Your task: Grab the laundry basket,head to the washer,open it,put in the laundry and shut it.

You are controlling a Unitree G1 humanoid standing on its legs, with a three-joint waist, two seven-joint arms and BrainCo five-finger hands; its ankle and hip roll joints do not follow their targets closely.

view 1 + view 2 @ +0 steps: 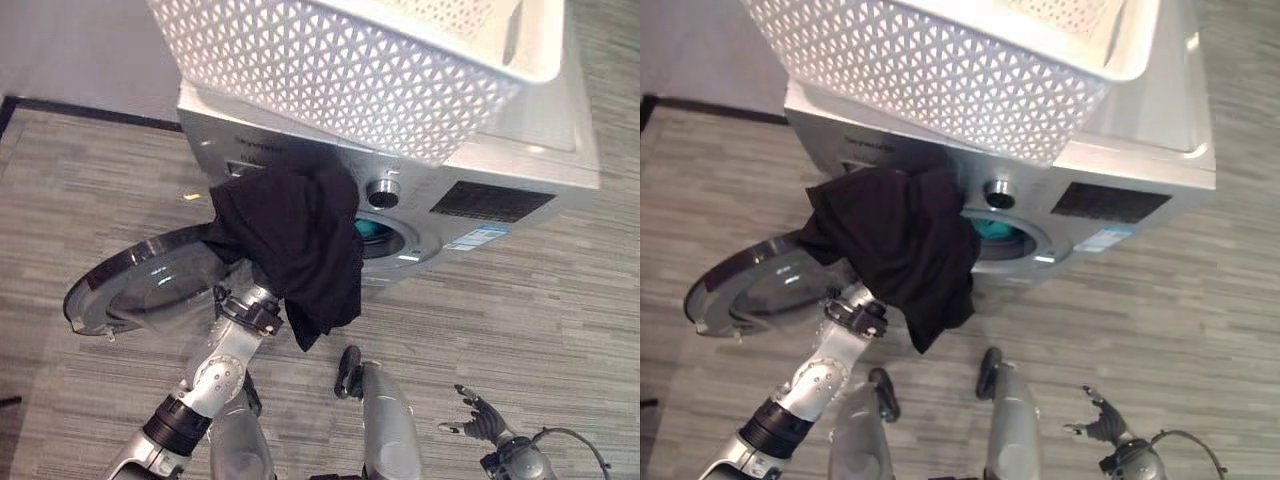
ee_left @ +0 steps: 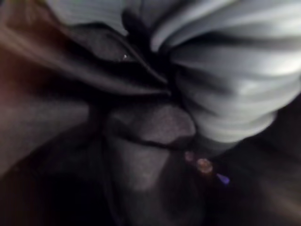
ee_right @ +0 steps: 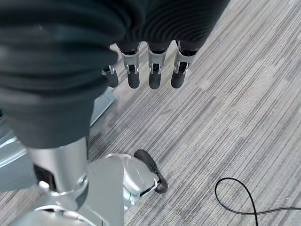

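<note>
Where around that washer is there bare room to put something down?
Bare floor lies right of the open door, in front of the washer. The washer top is crowded by the white basket; its opening is draped by the black garment.

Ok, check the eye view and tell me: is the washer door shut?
No. The round washer door hangs wide open, and the black garment hangs in front of the drum opening.
</note>
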